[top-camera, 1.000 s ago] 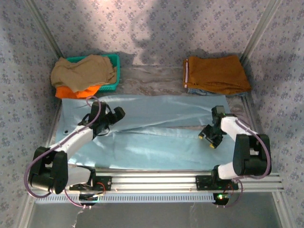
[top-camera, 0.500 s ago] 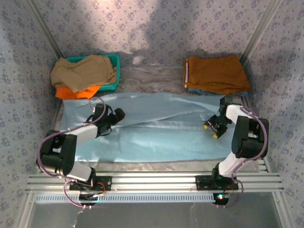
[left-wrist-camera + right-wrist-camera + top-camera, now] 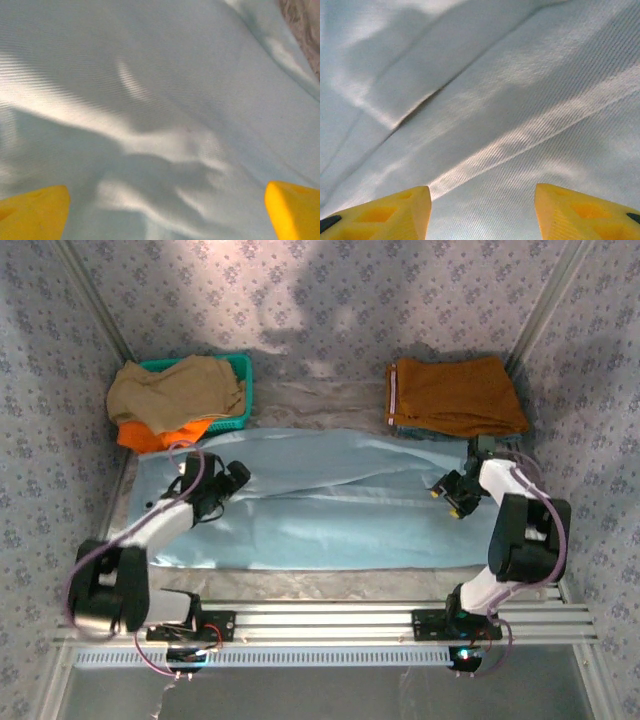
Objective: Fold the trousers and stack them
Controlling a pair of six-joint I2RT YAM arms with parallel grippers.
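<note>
Grey table (image 3: 330,585), patterned walls (image 3: 400,300). Trousers (image 3: 320,505) lie flat, running from beneath the left pincer (image 3: 228,480) across to beneath the right pincer (image 3: 452,498), probably spread for a lengthwise fold. Both pincers are released, fingers parted over the cloth, gripping nothing. Since a second ago, the right pincer sits farther from its base. The cloth's near edge has drawn back and the band is narrower.

The tabletop (image 3: 330,582) is viewed from high above and behind the arm bases (image 3: 190,625), which are set along the lower edge, and is faced downward. The wrist views are taken very close above the trousers (image 3: 320,505), past the left fingers (image 3: 35,210) and right fingers (image 3: 395,210) at the lower corners. The cloth ahead of each pair of fingers is shared with the top view.
</note>
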